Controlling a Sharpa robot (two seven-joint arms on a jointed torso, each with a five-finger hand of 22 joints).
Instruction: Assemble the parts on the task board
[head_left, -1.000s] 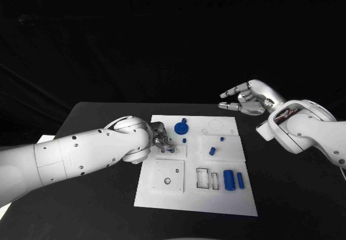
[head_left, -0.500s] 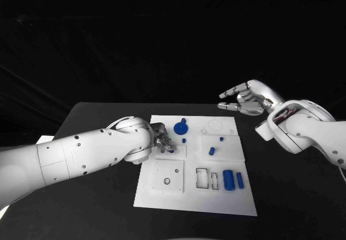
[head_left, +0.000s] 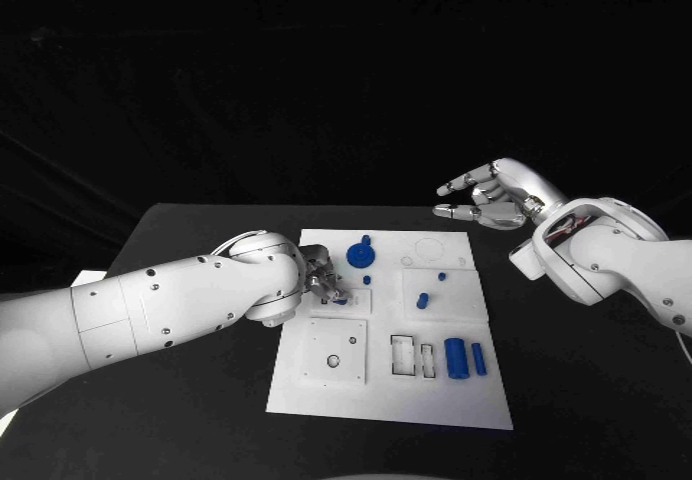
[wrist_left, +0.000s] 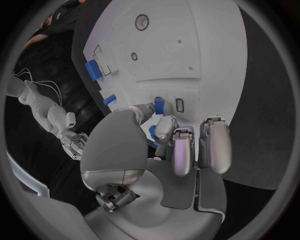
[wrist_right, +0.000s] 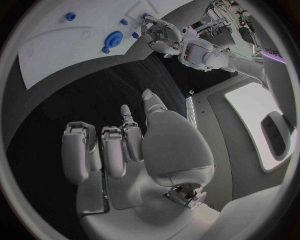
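Task board (head_left: 433, 405), the white plate lying flat at the middle of the black bench (head_left: 188, 400), with assembly judged to be at an early to middle stage. Among the blue pieces is the blue gear (head_left: 362, 255) near the far edge of the board, which appears seated. At the near right lie a blue cylinder (head_left: 456, 358) and, just beside it, a slimmer blue bar (head_left: 477, 358), next to two outlined rectangular slots (head_left: 415, 358) that look unfilled; these appear still to be placed. A short blue peg (head_left: 421, 299) and a small blue stud (head_left: 441, 275) stand nearer the middle; whether they are fully home cannot be told. The left hand (head_left: 323, 281) is lowered over the left middle of the board, its fingers (wrist_left: 178, 145) curled around a small blue part (wrist_left: 159, 105) beside a small slot, apparently being inserted. The right hand (head_left: 495, 196) hovers well apart beyond the far right corner, fingers loosely spread, holding nothing.
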